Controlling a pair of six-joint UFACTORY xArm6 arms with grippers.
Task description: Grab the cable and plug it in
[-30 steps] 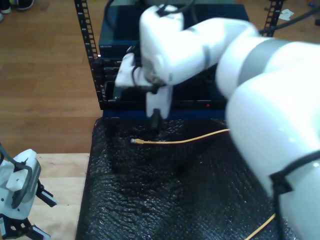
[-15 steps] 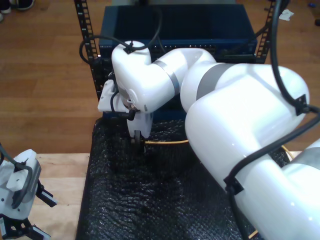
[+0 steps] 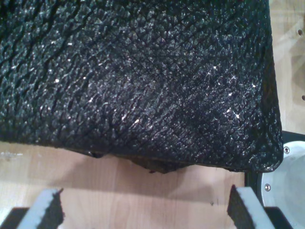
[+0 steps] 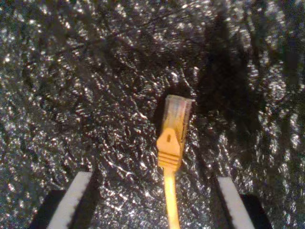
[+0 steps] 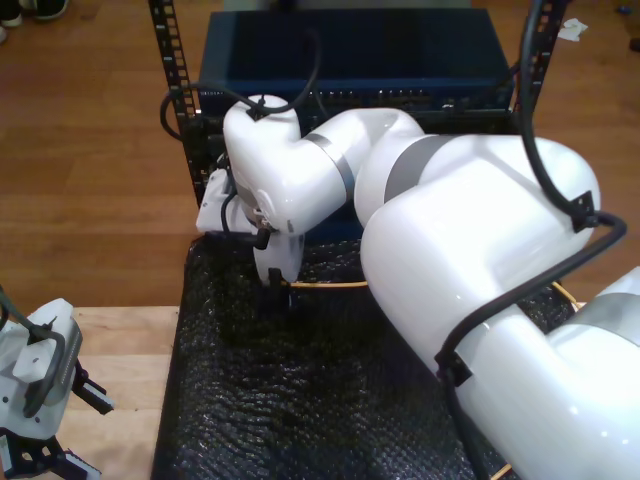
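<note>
my second gripper (image 4: 148, 202) low over black crinkled mat (image 5: 300, 400), jaws wide with the cable (image 4: 173, 143) lying between its fingertips (image 4: 71, 200) untouched, clear plug flat on mat, my first gripper (image 3: 143, 210) spread apart over wooden table (image 3: 119, 186) near mat edge, rack (image 5: 350, 70) behind mat

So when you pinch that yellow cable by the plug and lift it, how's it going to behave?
Probably floppy: the cable is long and thin, so it should trail behind my second gripper. It looks light. The clear plug seems rigid, smooth plastic, so it may twist or slip between the pads.
</note>
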